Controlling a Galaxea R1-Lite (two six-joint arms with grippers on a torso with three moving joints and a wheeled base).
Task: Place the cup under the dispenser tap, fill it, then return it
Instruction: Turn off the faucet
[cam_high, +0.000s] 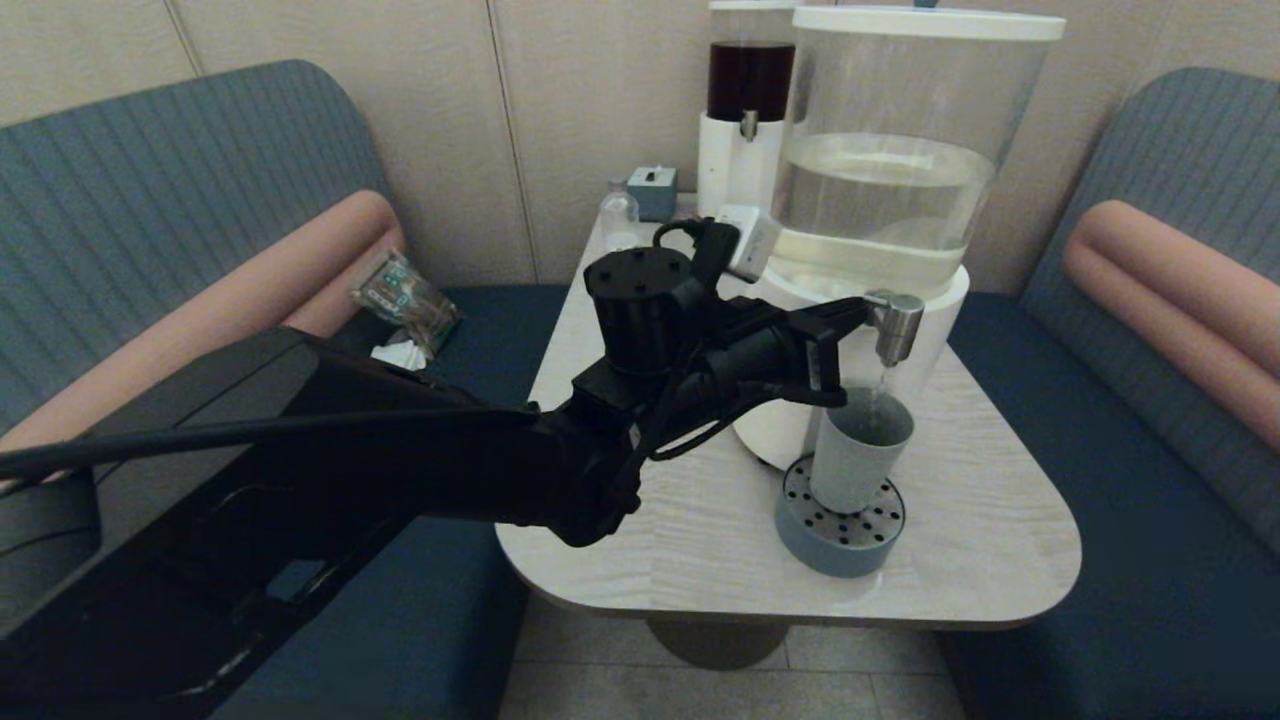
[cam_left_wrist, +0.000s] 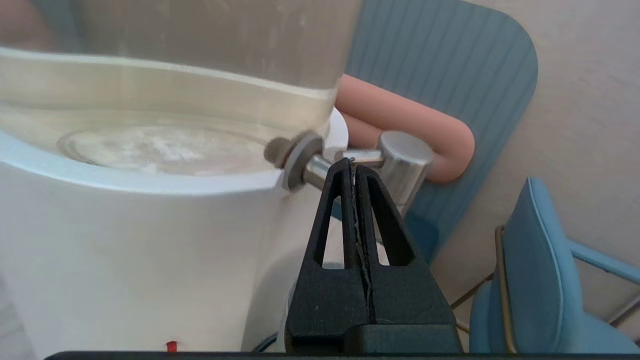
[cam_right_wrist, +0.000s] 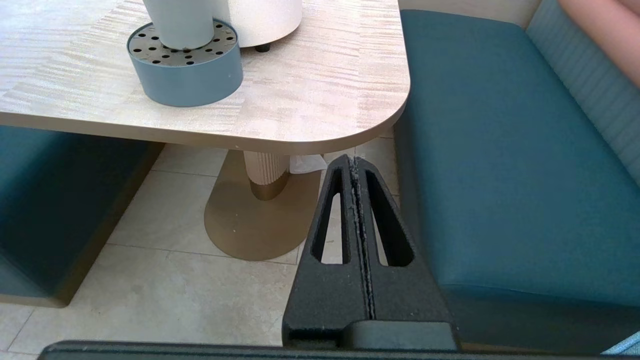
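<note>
The grey-blue cup (cam_high: 858, 450) stands upright on a round perforated blue drip tray (cam_high: 840, 535), right under the brushed-steel dispenser tap (cam_high: 896, 325) of the big clear-tank dispenser (cam_high: 885, 190). A thin stream of pale liquid falls from the tap into the cup. My left gripper (cam_high: 858, 310) is shut, its tips pressed against the tap's stem (cam_left_wrist: 367, 156) beside the steel spout (cam_left_wrist: 406, 160). The cup (cam_right_wrist: 179, 22) and tray (cam_right_wrist: 186, 70) also show in the right wrist view. My right gripper (cam_right_wrist: 355, 161) is shut and empty, parked low beside the table over the floor.
A smaller dark-liquid dispenser (cam_high: 745, 110), a small clear bottle (cam_high: 619, 218) and a grey box (cam_high: 653, 190) stand at the table's back. Blue bench seats (cam_high: 1120, 480) flank the table (cam_high: 980, 520). A packet (cam_high: 405, 300) lies on the left bench.
</note>
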